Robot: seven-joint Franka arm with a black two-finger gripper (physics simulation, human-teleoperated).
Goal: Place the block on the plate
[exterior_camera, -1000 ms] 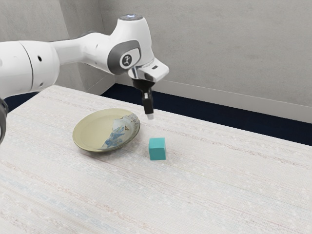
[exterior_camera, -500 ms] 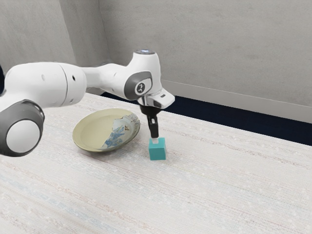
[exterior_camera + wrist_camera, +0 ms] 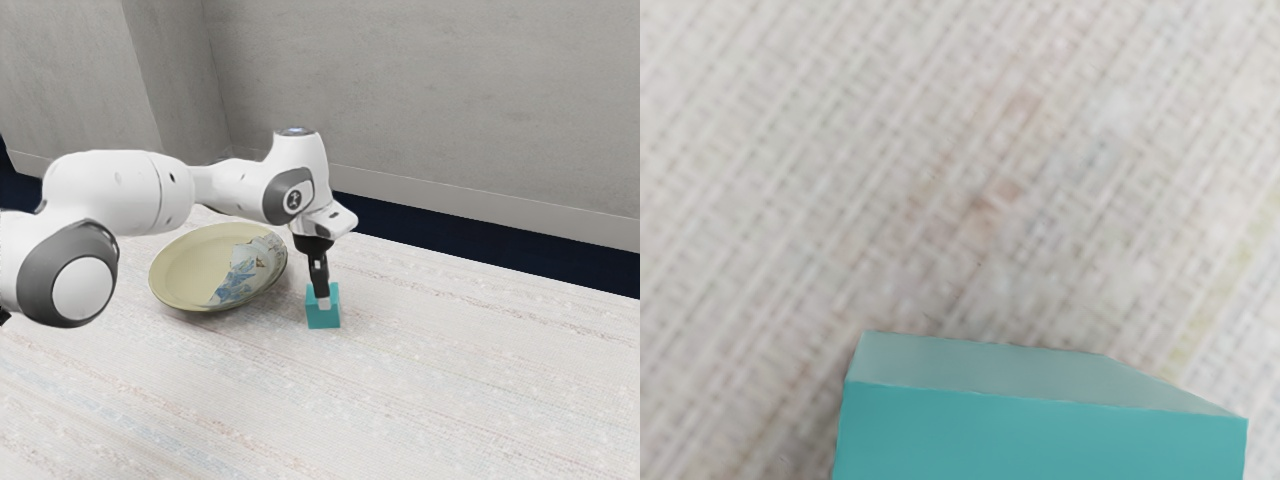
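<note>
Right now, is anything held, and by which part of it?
Can't tell: my gripper is down at the upper part of the teal block; a grip isn't confirmed.

Block [image 3: 322, 319] on the table [image 3: 460, 390], near the plate [image 3: 195, 265], on its exterior view's right side, apart from it.

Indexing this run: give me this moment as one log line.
gripper low at teal block | teal block on table, beside plate | placing not yet done
</note>
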